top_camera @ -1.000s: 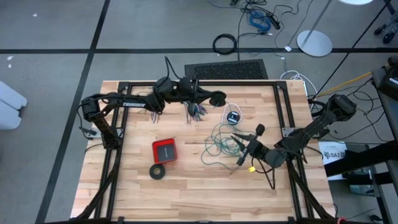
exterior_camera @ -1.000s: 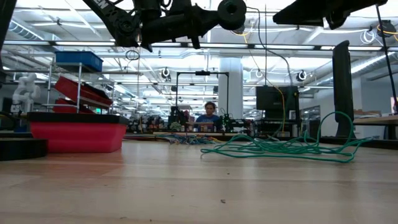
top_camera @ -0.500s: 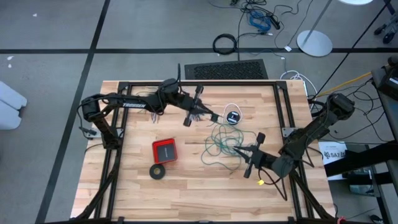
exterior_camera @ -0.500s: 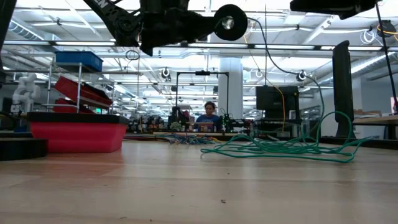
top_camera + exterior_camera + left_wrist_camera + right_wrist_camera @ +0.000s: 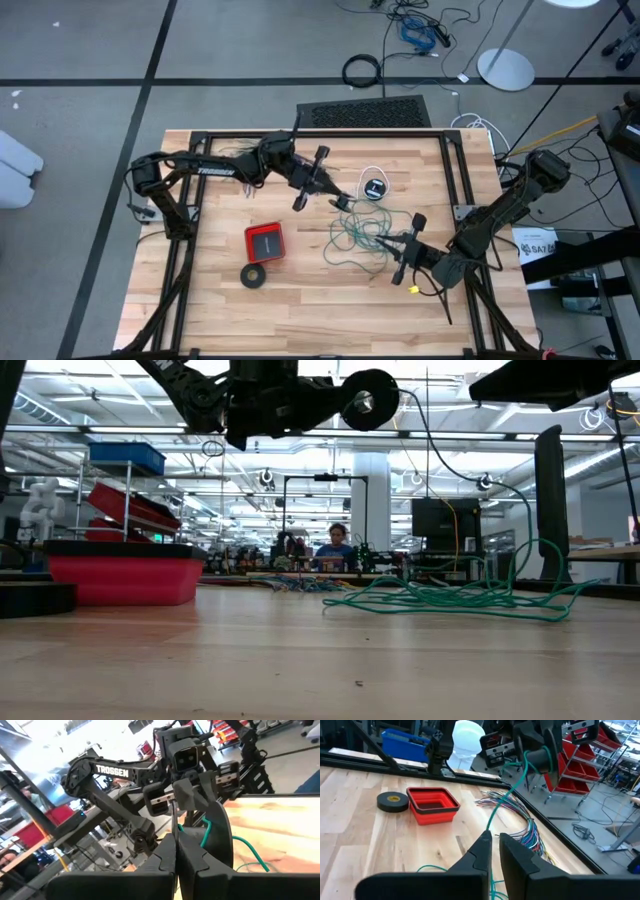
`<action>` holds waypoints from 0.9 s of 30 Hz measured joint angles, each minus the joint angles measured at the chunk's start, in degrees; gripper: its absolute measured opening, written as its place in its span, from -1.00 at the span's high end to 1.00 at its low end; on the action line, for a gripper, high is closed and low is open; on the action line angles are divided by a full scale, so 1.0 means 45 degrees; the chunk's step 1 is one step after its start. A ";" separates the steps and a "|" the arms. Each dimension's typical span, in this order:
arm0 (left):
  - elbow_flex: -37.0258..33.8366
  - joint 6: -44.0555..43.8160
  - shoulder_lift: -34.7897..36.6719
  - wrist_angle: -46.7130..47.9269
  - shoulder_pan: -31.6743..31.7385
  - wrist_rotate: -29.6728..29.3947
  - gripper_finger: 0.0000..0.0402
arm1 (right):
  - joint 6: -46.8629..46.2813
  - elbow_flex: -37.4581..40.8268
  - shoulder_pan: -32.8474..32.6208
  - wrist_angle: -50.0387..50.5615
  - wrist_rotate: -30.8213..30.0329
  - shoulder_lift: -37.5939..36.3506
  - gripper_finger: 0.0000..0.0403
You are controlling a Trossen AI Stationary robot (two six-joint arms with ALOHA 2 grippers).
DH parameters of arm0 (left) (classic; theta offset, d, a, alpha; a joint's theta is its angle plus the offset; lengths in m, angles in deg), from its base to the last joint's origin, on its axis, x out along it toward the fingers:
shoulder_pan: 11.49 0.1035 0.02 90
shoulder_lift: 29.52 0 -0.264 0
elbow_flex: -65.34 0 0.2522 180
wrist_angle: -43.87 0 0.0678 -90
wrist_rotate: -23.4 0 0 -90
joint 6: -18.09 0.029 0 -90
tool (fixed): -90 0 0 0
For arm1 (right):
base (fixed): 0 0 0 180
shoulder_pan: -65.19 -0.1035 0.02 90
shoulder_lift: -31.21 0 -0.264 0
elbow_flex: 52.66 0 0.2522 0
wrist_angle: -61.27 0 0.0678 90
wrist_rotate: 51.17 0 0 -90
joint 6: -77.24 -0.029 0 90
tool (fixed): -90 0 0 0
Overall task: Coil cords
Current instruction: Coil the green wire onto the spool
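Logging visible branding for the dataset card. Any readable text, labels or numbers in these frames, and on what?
"TROSSEN": white letters on the right arm link, read in the left wrist view.
White lettering on the left arm link in the high view: too small to read.
White sheet with dark print beside the table's right edge: too small to read.
No other readable text.
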 joint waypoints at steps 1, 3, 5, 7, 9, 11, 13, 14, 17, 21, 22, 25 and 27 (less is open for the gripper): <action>0.0000 0.0060 0.0000 -0.0004 0.0011 -0.0162 1.00 | 0.0000 0.0000 0.0000 -0.0079 0.0010 0.0000 0.84; 0.0000 0.0352 0.0000 -0.0012 0.0017 -0.0982 1.00 | -0.0005 0.0000 0.0000 -0.0287 0.0019 0.0000 0.78; 0.0000 0.0465 0.0000 -0.0101 -0.0074 -0.2262 1.00 | -0.0009 0.0000 0.0062 -0.0408 0.0019 0.0000 0.70; 0.0000 0.0609 0.0000 -0.0278 -0.0216 -0.3329 1.00 | -0.0160 0.0000 0.0180 -0.0400 -0.0167 0.0000 0.61; 0.0000 0.0596 0.0000 -0.0443 -0.0416 -0.4431 1.00 | -0.0256 0.0000 0.0271 -0.0351 -0.0752 0.0000 0.56; 0.0000 0.0300 0.0000 -0.0735 -0.0656 -0.5651 1.00 | -0.0177 0.0000 0.0349 -0.0336 -0.1635 0.0000 0.54; 0.0002 -0.0323 0.0000 -0.1119 -0.0880 -0.6845 1.00 | 0.0264 0.0000 0.0354 -0.0405 -0.2580 0.0000 0.53; 0.0005 -0.0728 0.0000 -0.1315 -0.0969 -0.7463 1.00 | 0.0530 0.0000 0.0355 -0.0461 -0.3038 0.0000 0.54; 0.0005 -0.2079 0.0000 -0.1881 -0.1220 -0.9320 1.00 | 0.1151 0.0000 0.0452 -0.0478 -0.4137 0.0000 0.55; 0.0005 -0.3702 0.0000 -0.2499 -0.1373 -1.0253 1.00 | 0.1572 0.0000 0.0941 -0.0462 -0.4517 0.0000 0.55; 0.0005 -0.4020 0.0000 -0.2548 -0.1454 -1.0488 1.00 | 0.1588 0.0000 0.1141 -0.0462 -0.4523 0.0000 0.55; 0.0005 -0.4571 0.0000 -0.2556 -0.1773 -1.1429 1.00 | 0.1598 0.0000 0.1841 -0.0462 -0.4527 0.0000 0.55; 0.0010 -0.4751 -0.0117 -0.2653 -0.2080 -1.2136 1.00 | 0.1598 0.0000 0.2294 -0.0471 -0.4532 0.0000 0.55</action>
